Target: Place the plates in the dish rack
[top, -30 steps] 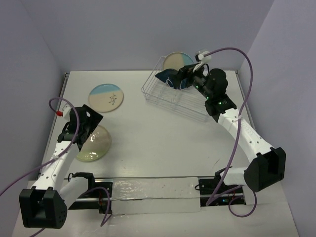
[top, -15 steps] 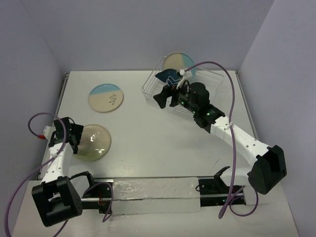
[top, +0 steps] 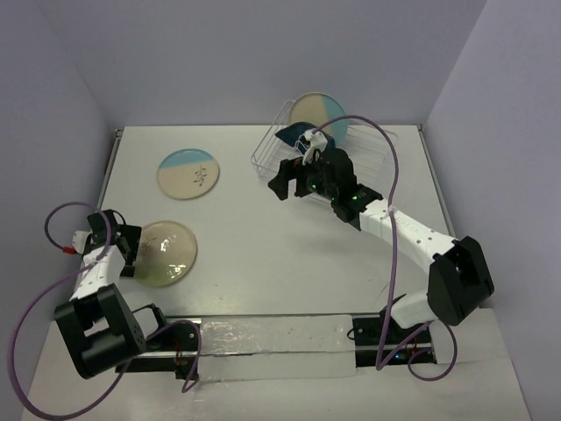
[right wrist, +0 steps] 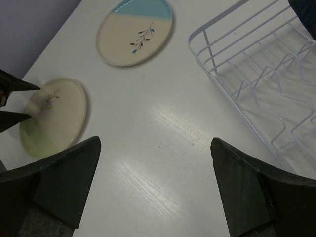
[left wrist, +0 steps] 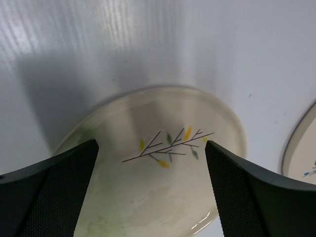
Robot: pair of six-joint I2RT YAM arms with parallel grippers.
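L gripper [left wrist: 152, 197] low at near-left, jaws spread wide. Cream plate [left wrist: 163, 163] flat on table [top: 263, 254] just ahead, rim maybe btwn fingertips. R gripper [right wrist: 155, 192] above mid-table, jaws wide, empty. Blue/cream plate [top: 188, 173] flat far-left. Rack [top: 372, 151] far-right w/ dark plate [top: 292, 136] and 2nd blue/cream plate [top: 319, 110] upright; R arm [top: 394, 228] hides part
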